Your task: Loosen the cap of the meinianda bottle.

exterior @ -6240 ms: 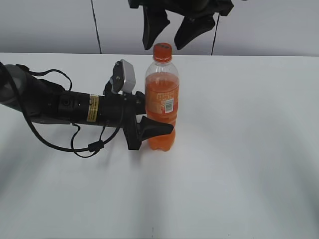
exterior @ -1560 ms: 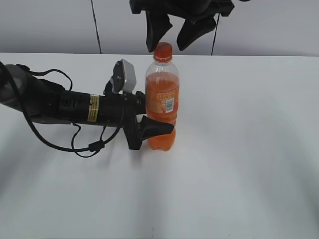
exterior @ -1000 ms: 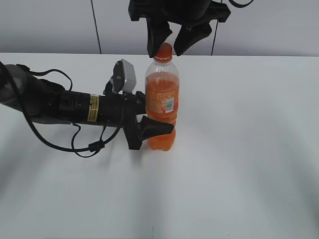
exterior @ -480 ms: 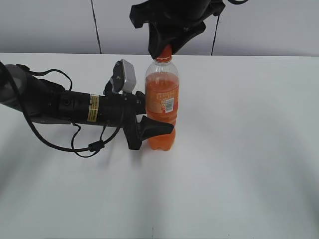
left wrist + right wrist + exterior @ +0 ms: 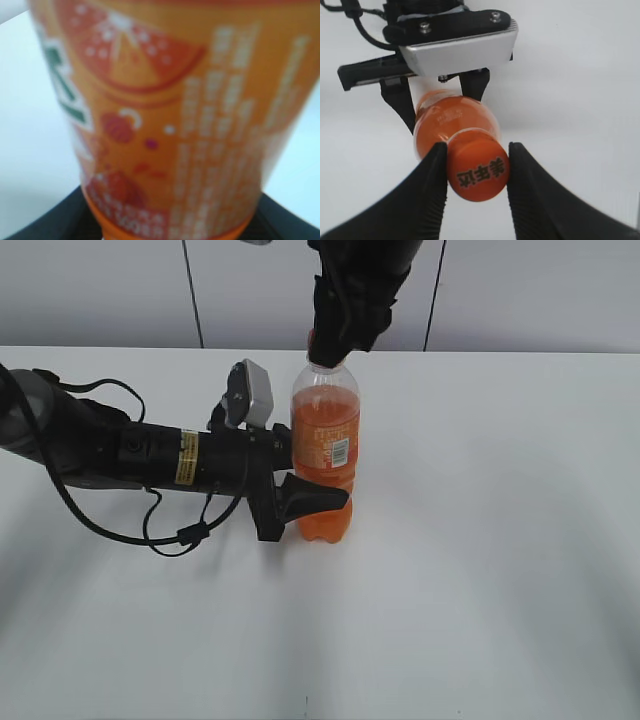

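- The cap point(image 5: 477, 171), orange with dark characters printed on its top, sat on the neck of the meinianda bottle point(image 5: 325, 455) and was pinched between the two ribbed black fingers point(image 5: 429, 192) of the right gripper point(image 5: 476, 172), one pressed against each side.
- In the exterior view the right gripper point(image 5: 335, 340) came down from above and hid nearly all of the cap.
- The bottle stood upright on the white table point(image 5: 480, 540), a little left of the middle, holding orange soda and wearing an orange label with a white barcode patch.
- The left gripper point(image 5: 300, 502) reached in from the left, lying low along the table, and clamped the bottle's lower body; one dark finger point(image 5: 315, 496) crossed in front of the bottle just below the label.
- The left wrist view showed mostly the blurred orange label point(image 5: 170, 120), filling much of the frame.
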